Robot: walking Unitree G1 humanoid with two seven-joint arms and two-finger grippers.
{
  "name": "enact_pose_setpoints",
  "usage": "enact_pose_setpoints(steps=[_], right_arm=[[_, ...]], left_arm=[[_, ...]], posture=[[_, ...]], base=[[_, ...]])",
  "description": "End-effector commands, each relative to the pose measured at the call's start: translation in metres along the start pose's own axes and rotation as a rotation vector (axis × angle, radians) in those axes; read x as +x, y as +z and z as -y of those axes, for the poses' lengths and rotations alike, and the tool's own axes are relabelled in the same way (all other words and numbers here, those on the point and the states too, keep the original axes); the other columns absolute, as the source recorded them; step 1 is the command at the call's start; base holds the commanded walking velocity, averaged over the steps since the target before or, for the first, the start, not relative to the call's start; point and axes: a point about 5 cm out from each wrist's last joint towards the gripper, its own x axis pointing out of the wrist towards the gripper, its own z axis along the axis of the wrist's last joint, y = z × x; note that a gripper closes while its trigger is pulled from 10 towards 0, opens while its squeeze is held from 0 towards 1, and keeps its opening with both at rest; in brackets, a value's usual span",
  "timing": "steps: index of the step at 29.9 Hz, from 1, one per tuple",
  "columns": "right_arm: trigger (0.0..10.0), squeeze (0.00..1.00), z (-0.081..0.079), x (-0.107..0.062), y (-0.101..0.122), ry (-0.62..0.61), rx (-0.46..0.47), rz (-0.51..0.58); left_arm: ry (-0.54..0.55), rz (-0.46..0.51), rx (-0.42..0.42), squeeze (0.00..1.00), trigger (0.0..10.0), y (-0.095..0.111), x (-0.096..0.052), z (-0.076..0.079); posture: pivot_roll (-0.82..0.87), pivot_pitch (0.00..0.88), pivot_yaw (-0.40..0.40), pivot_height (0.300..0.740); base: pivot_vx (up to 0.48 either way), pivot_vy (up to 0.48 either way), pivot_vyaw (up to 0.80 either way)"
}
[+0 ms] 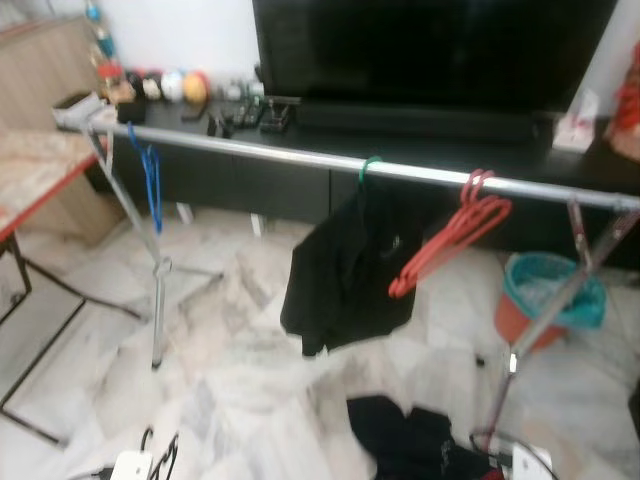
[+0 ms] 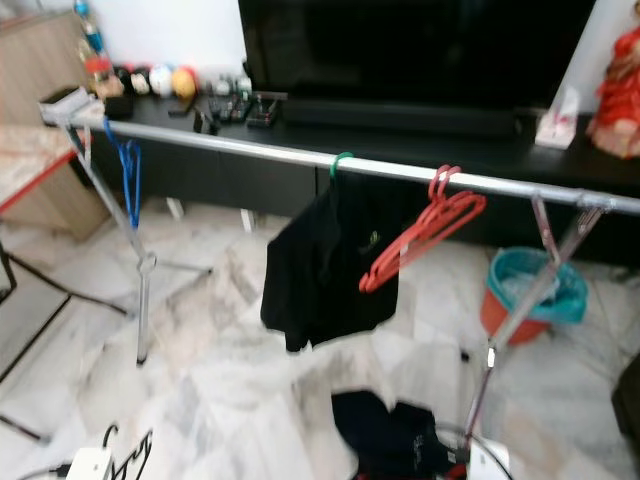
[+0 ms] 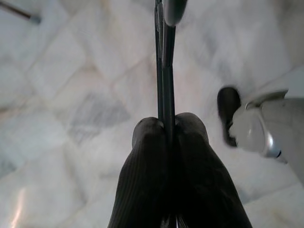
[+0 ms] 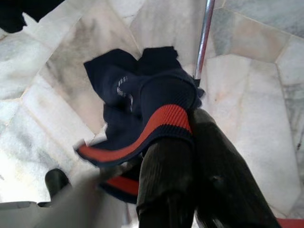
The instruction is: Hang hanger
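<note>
Nearest my lens, the left gripper has its two black fingers pressed together on the thin wire of a black hanger. The hanger runs straight out beyond the fingertips over the marble floor. I judge the grip is set low on the wire so that the hook end stays free for the rail.

The right gripper is clamped on a navy garment with a red band. The cloth drapes over its fingertips, and a leg of the rack stands just beyond them. I read this as the garment lifted off the floor and kept clear while the other arm works.

Well above and ahead of both hands runs the silver rail. It carries a blue hanger out toward the left gripper's side, a black shirt on a green hook about midway, and a bunch of red hangers on the right gripper's side. A teal and orange bucket sits on the floor beyond the right gripper, past the rack leg.

The hanger is in hand but not yet on the rail. The bare stretch between the blue hanger and the shirt looks to me the easiest spot for the left arm. The head views are blurred, so the hook's exact facing is beyond me.
</note>
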Motion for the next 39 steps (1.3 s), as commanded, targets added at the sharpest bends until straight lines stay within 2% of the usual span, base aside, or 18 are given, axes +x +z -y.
enact_pose_setpoints(steps=[1, 9, 26, 39], right_arm=[[10.0, 0.00, 0.0009, -0.0010, -0.0039, 0.003, 0.002, -0.016], [10.0, 0.00, 0.0005, -0.0012, -0.0044, 0.001, 0.008, -0.013], [10.0, 0.00, 0.0004, -0.0012, -0.0038, 0.010, 0.001, -0.009], [10.0, 0.00, -0.0041, -0.0008, -0.0041, 0.022, 0.005, -0.011]], left_arm=[[0.007, -0.016, 0.004, 0.00, 10.0, -0.0036, -0.0008, -0.0023], [0.008, -0.017, 0.008, 0.00, 10.0, -0.0038, -0.0010, -0.0030], [0.009, -0.019, 0.010, 0.00, 10.0, -0.0041, -0.0010, -0.0033], [0.026, -0.026, 0.018, 0.00, 10.0, -0.0038, -0.0014, -0.0068]], posture=[[-0.03, 0.000, 0.067, 0.740], [-0.03, 0.000, 0.073, 0.740], [-0.02, 0.000, 0.072, 0.740], [-0.01, 0.000, 0.073, 0.740]], base=[[-0.337, 0.000, -0.80], [-0.339, 0.000, -0.77], [-0.334, 0.000, 0.00], [0.000, 0.000, 0.00]])
